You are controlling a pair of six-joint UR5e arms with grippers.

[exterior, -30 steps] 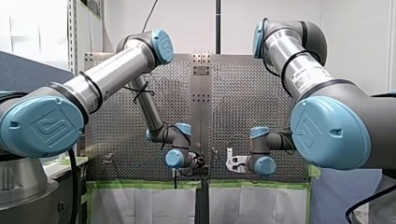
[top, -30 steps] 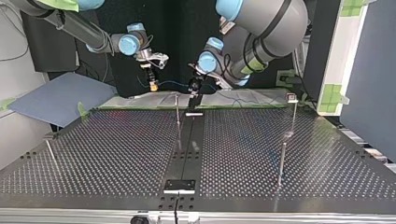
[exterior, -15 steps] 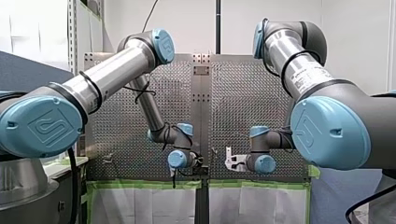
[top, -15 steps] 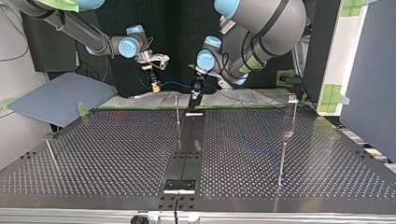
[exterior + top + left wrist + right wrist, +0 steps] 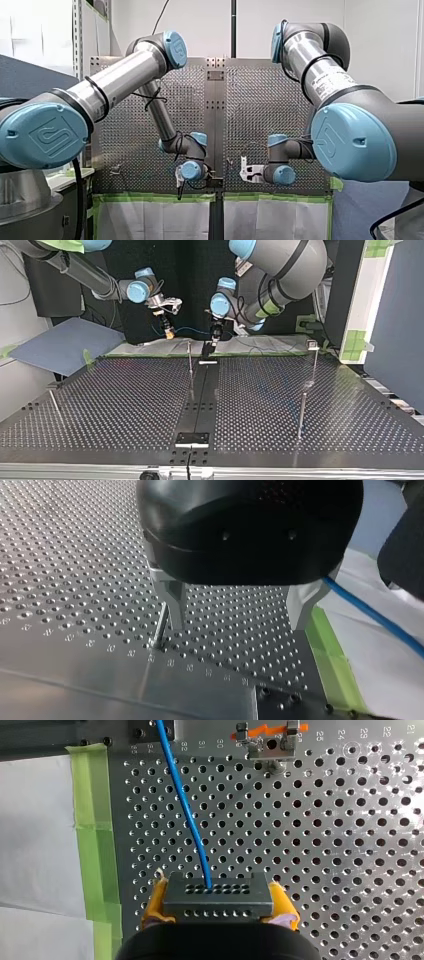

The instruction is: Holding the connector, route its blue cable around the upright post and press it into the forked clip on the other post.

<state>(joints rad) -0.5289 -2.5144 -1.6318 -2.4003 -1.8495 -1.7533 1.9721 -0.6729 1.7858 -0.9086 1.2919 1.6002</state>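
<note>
You have the right end effector (image 5: 217,890) clamped on the dark grey rectangular connector (image 5: 218,901), its yellow pads (image 5: 156,896) pressing on both short ends. The thin blue cable (image 5: 185,800) leaves the connector's holed face and runs ahead of the end effector over the perforated metal panel (image 5: 325,845), passing beside a small metal fixture with an orange strip (image 5: 270,742). In the top view, that end effector hangs in the upper left-centre of the frame, and the cable stretches level towards the left end effector in the upper middle. A thin upright metal post (image 5: 190,360) stands just below them, and a second post with a small head (image 5: 313,357) stands at the right. The left end effector (image 5: 235,622) has its metal fingers (image 5: 172,600) apart and empty, with the thin post just beside one of them.
</note>
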